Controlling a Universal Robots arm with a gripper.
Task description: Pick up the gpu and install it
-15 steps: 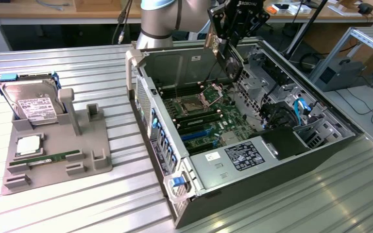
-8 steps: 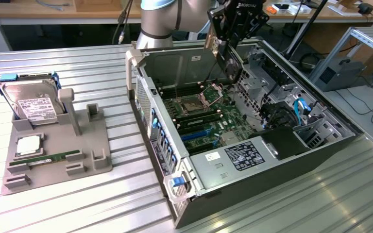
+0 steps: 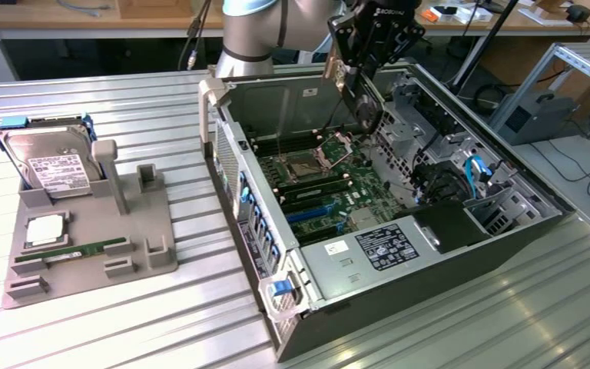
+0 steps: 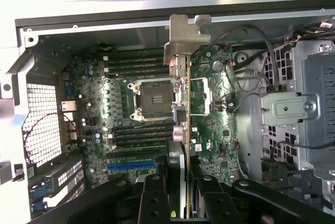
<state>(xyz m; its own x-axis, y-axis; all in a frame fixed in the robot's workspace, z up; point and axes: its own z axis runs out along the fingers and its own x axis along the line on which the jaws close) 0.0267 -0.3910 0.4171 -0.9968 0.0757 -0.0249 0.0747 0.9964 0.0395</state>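
Above the open computer case (image 3: 236, 184), my gripper (image 3: 359, 71) clamps the gpu (image 3: 366, 108) (card hanging edge-on), with my arm (image 3: 256, 31) pointing downward.

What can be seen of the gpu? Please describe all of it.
The gpu is a thin, dark, flat card with a silver metal bracket at one end. The pincer grips it standing on edge, over the green motherboard of the open computer case. It appears clear of the board.
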